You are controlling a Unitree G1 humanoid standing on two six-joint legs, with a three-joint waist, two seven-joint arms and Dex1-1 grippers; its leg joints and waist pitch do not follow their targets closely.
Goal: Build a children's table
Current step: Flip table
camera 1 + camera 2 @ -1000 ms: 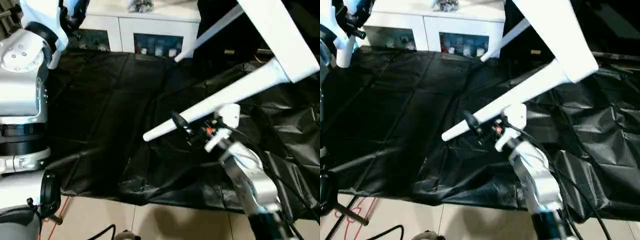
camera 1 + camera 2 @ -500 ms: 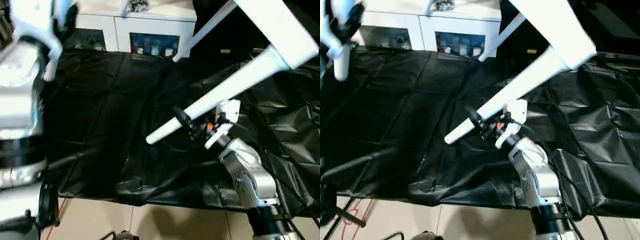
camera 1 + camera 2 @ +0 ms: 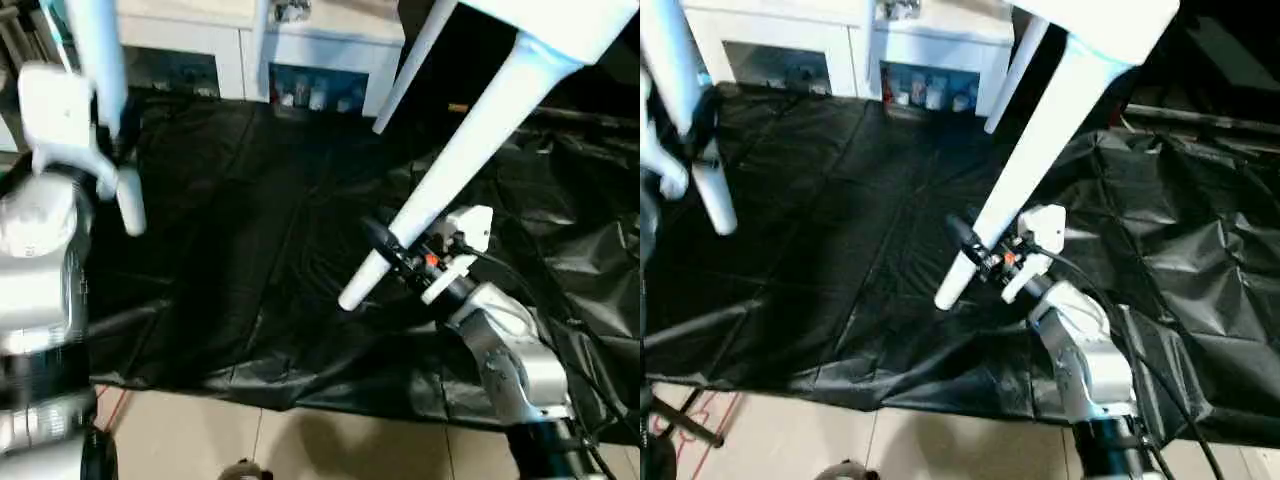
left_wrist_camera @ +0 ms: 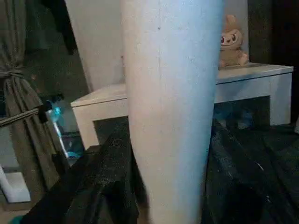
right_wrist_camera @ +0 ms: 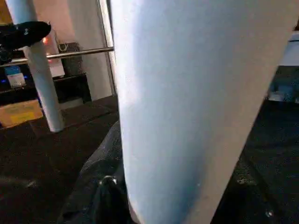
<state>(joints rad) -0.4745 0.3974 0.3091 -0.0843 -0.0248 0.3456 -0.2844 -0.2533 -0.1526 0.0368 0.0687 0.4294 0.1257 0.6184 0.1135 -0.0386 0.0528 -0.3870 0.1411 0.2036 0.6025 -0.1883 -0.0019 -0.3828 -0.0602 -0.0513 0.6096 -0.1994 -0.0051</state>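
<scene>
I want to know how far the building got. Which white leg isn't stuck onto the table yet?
None; the leg on the robot's left, which the left gripper holds, is fitted to the tabletop too. The other legs join the top; the right gripper holds one.

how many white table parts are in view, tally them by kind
legs: 4 (one fitted leg in each gripper, two far fitted legs)
tabletop: 1
total: 5
</scene>
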